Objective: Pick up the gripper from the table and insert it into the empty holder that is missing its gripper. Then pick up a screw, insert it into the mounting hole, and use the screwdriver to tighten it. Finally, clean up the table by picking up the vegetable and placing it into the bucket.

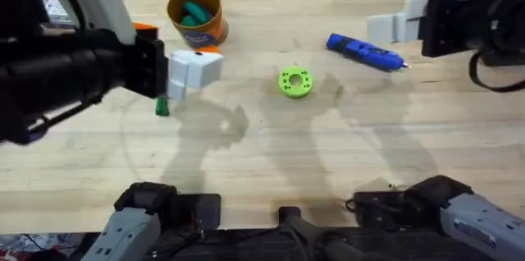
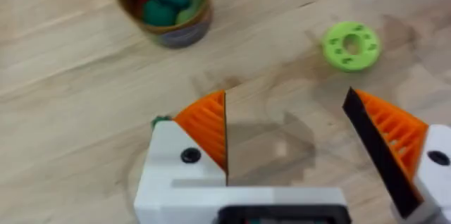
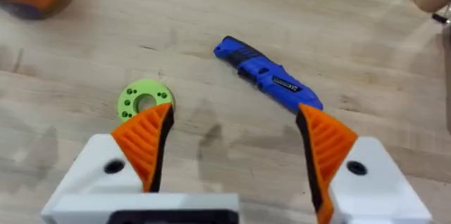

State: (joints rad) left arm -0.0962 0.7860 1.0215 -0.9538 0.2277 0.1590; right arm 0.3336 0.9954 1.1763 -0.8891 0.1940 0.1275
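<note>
Vegetable [image 1: 162, 107] cleanup looks like the step in hand: the small dark green piece lies on the table [image 1: 262, 162], just beside the left gripper [image 2: 287, 129], peeking out past one orange pad [image 2: 206, 125] in the left wrist view. Both the left gripper and the right gripper [image 3: 232, 143] hang wide open and hold nothing. A clean pick would mean shifting the left jaws sideways until they straddle the piece, then lowering and closing gently. Farther off lies the green disc [image 1: 295, 81]. Beyond it lie the screwdriver [image 1: 365, 51] and the bucket [image 1: 195, 16], which already holds green pieces; release low over its rim.
</note>
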